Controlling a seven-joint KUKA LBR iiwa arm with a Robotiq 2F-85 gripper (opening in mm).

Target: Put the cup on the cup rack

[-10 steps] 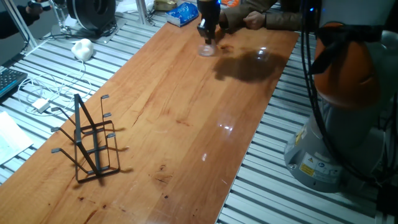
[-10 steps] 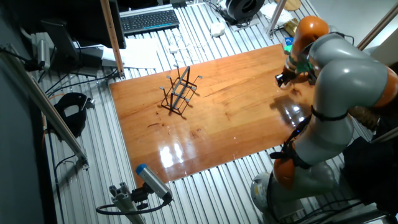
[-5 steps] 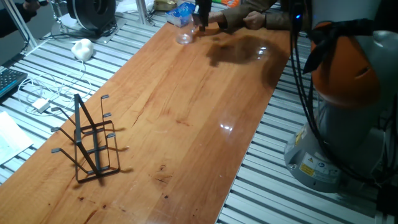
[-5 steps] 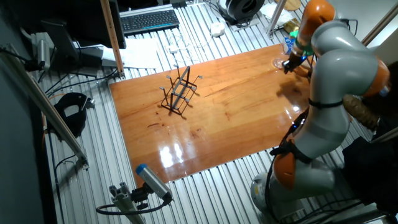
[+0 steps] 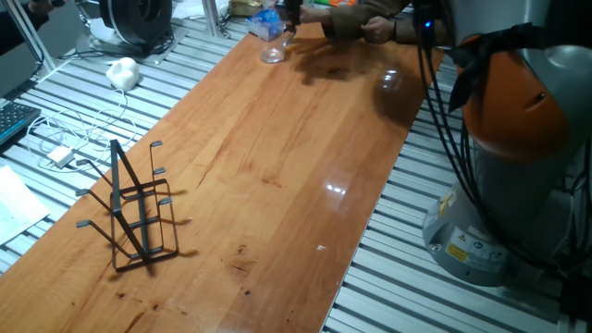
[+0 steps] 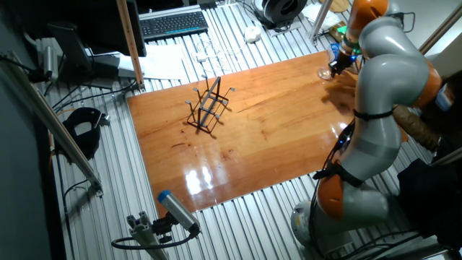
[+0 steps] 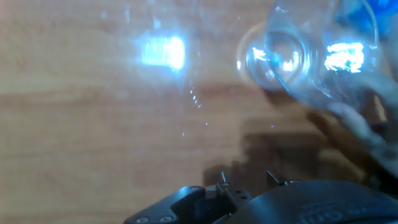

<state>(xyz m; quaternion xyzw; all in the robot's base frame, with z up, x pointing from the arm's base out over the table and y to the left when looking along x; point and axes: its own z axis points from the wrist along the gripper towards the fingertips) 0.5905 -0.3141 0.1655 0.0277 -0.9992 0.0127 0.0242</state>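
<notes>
At the far corner of the wooden table (image 5: 277,176), the clear, stemmed wine glass (image 5: 272,54) is seen nearer the edge than a second ago, when it stood further in under the gripper (image 5: 289,20). The cup appears tilted in the hand view (image 7: 292,56), clearly apart from the fingers, so it is not clamped. The black thin-wire cup rack (image 5: 129,208) is left untouched, well apart at the opposite end. A displaced rather than lifted cup is suggested, so a secure grasp is judged outstanding.
</notes>
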